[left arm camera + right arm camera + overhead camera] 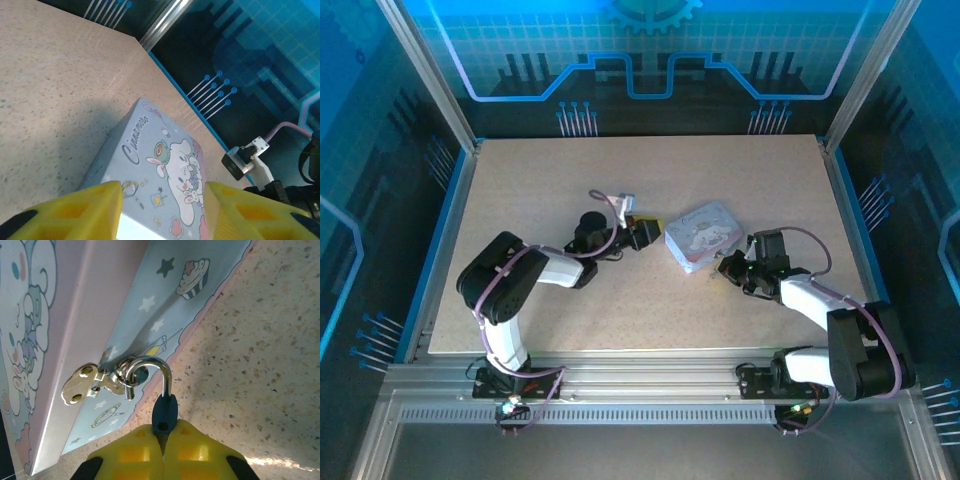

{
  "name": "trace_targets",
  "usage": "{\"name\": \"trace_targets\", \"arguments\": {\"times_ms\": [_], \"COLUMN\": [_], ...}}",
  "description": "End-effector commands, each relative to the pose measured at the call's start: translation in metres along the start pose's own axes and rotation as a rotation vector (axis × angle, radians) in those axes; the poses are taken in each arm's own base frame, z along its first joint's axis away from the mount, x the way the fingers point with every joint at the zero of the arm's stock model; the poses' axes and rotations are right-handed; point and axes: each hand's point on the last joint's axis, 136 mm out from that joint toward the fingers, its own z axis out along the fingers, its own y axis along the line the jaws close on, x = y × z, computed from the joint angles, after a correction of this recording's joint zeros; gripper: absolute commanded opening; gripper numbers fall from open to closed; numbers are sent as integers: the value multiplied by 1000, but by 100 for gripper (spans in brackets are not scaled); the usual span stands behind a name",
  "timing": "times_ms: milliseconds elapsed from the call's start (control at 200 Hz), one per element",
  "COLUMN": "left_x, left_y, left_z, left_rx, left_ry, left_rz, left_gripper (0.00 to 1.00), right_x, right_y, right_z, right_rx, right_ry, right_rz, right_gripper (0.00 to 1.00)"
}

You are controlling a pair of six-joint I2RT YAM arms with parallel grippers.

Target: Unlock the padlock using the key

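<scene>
padlock (164, 414) lengthwise twd tin (150, 300), shackle end leading.

The padlock (164, 414) is tiny, with a dark-blue body pinched upright between the yellow fingers (130, 452) of my right hand (163, 436). Its silver shackle (150, 362) arches up from the body and hooks through the ring of the brass clasp (95, 385) on the tin's (150, 300) side wall, close above the table (250, 365).
</scene>
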Motion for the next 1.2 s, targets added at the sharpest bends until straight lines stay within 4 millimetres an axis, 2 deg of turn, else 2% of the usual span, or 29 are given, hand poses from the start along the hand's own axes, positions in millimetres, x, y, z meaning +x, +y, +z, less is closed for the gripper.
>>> {"name": "trace_targets", "arguments": {"times_ms": [0,200,365,600,1195], "left_x": [28,51,62,77,87], "left_y": [-3,8,13,31,30], "left_z": [21,48,58,57,53], "left_rx": [-13,-56,-100,-209,-240], "left_ry": [144,248,313,396,424], "left_rz": [62,67,111,154,216], "left_gripper": [50,53,53,52,51], "right_x": [-17,-19,-21,-20,-37], "right_y": [4,0,1,-2,-13], "right_z": [-3,-3,-3,-2,-21], "right_rx": [-1,5,0,5,60], "right_ry": [-45,-44,-36,-32,-95], "right_rz": [15,24,2,21,96], "right_gripper": [0,0,0,0,0]}}
